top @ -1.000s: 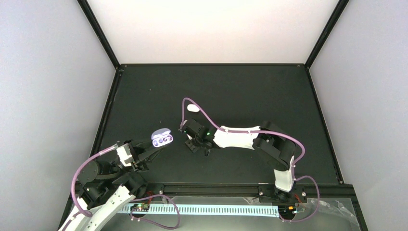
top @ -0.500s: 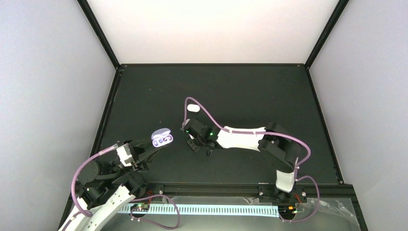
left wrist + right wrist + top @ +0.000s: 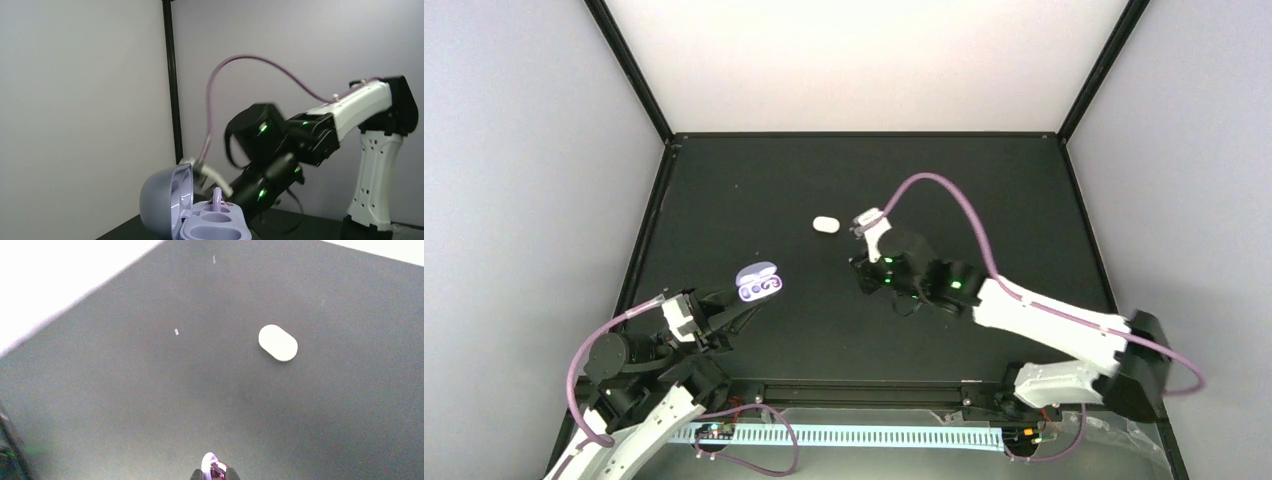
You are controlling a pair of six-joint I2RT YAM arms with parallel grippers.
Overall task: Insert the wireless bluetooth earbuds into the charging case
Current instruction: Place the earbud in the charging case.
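Right pincer (image 3: 215, 474) was pinched nearly shut on a tiny white bud with a reddish spot, which I took for one earbud (image 3: 210, 463). Left pincer (image 3: 742, 306) gripped the charging case (image 3: 759, 282) at the near left of the table (image 3: 904, 180), lid open and wells facing up. The two were well apart.

The step in hand looked like carrying that bud to the case. The hold sat at the very fingertips, so a slow, smooth swing would suit. The bud should come straight down over a free well, turned to match the well's curve. The jaws should part only once it was seated. The left arm needed merely to hold the case level.

From above, the layout was plain, with a white oval object (image 3: 825, 224) lying on the far side between the arms. Whether that was the second bud I could not tell. The right fingertips were hidden there under the wrist. Only the right wrist camera showed the pinched bud, yet it missed the case. The left wrist camera showed the upright lid and lavender wells. It also showed a small upright piece (image 3: 217, 195) at the far well that I could not identify.
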